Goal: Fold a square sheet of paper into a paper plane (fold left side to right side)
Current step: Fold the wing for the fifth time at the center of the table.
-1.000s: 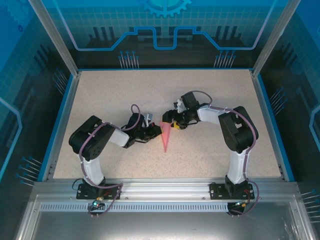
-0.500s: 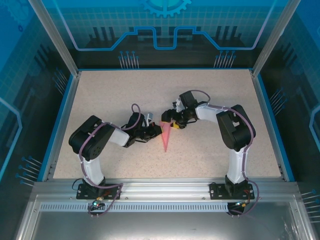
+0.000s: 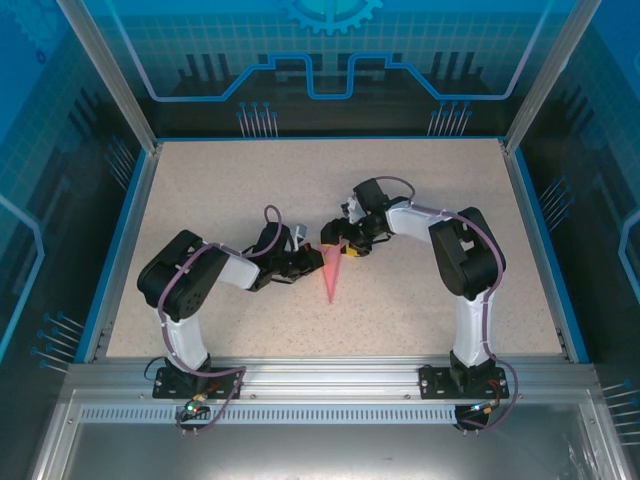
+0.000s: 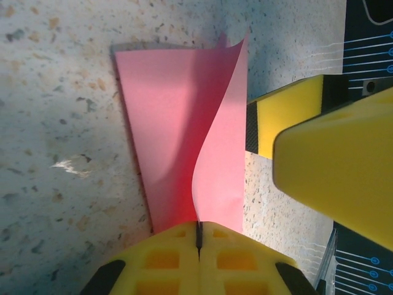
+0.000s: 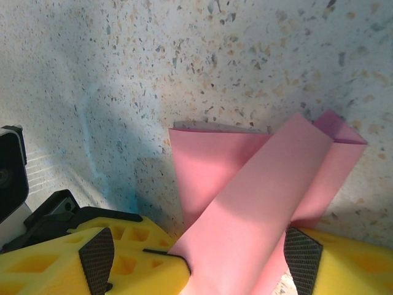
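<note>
Pink-red paper, folded into the paper plane [image 3: 331, 272], was seen lying near the middle of the speckled tabletop [image 3: 220, 190], its narrow tip turned toward the near edge and its wide end away. One flap was raised and curled off the flat layer beneath. The left arm was stretched low and inward from its base, elbow bent, so that the left gripper [image 3: 306, 262] was set at the plane's left side. Its yellow fingers were pressed together, and the raised fold was seen running into the seam between them. The right arm was reached inward over a high elbow, its wrist bent down to the plane's wide end. The right gripper [image 3: 340, 247] was held open, its fingers spread wide with the lifted flap lying between them.
</note>
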Action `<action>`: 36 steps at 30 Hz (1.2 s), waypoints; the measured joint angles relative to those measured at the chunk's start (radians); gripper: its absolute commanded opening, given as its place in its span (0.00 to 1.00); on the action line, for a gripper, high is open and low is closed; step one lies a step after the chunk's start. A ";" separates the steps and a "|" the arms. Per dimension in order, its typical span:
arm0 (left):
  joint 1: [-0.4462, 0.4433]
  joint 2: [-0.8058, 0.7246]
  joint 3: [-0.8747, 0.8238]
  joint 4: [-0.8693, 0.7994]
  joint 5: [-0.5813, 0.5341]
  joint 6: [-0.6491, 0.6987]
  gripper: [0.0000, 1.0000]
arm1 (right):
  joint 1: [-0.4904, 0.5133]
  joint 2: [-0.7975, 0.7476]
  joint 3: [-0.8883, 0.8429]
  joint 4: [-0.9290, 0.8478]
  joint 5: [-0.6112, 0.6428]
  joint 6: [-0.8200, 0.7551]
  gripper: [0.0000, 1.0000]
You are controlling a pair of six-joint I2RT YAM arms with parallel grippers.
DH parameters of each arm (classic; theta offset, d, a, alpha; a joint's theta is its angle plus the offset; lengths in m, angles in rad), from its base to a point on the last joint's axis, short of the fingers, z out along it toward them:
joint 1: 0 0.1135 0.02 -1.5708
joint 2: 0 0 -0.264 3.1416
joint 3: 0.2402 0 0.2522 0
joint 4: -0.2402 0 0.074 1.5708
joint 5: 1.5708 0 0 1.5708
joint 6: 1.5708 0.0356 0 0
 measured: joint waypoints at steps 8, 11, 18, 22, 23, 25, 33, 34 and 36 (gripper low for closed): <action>0.005 0.023 0.032 -0.042 0.009 0.000 0.00 | 0.001 -0.010 -0.008 0.011 0.006 -0.003 0.79; 0.006 0.027 0.039 -0.048 0.018 0.000 0.00 | 0.000 -0.033 -0.032 0.018 0.026 -0.002 0.78; 0.008 0.031 0.045 -0.056 0.026 0.000 0.00 | -0.005 -0.114 -0.080 0.027 0.052 0.005 0.55; 0.009 0.032 0.048 -0.058 0.029 0.000 0.00 | -0.008 -0.123 -0.089 0.052 0.041 0.013 0.35; 0.010 0.033 0.051 -0.063 0.033 0.000 0.00 | -0.008 -0.123 -0.090 0.056 0.037 0.017 0.31; 0.011 0.034 0.053 -0.066 0.037 0.000 0.00 | -0.007 -0.122 -0.090 0.064 0.029 0.019 0.25; 0.013 0.040 0.064 -0.081 0.045 0.000 0.00 | -0.002 -0.063 -0.071 0.071 0.014 0.024 0.20; 0.013 0.040 0.065 -0.082 0.047 0.000 0.00 | -0.001 -0.054 -0.065 0.066 0.015 0.023 0.20; 0.013 0.041 0.066 -0.083 0.049 0.000 0.00 | 0.002 -0.040 -0.054 0.053 0.018 0.015 0.20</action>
